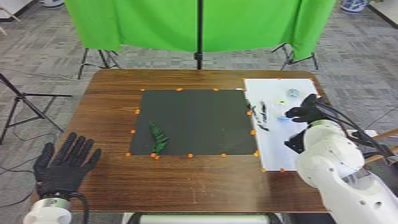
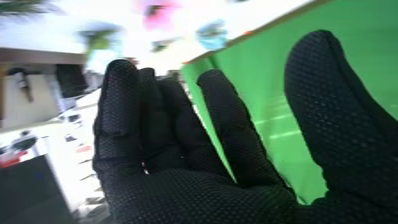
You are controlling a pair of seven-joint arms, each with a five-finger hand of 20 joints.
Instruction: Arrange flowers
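The open left hand in black knit fabric (image 1: 62,167) points its straight fingers away from the robot; rightward of them, nearer than to the right hand, a feathery green leaf sprig (image 1: 158,137) lies, long axis roughly near-to-far, on a flat dark square mat (image 1: 200,115); farther right, on a smooth white sheet (image 1: 280,142), a small pale-blue bloom (image 1: 283,119) sits just beside the right hand (image 1: 307,111), its fingers extended, thumb apart, gripping nothing; probably the next pick.

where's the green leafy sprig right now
In the head view, the green sprig lies on the lower left part of the dark mat, near its left edge, above and to the right of the left hand.
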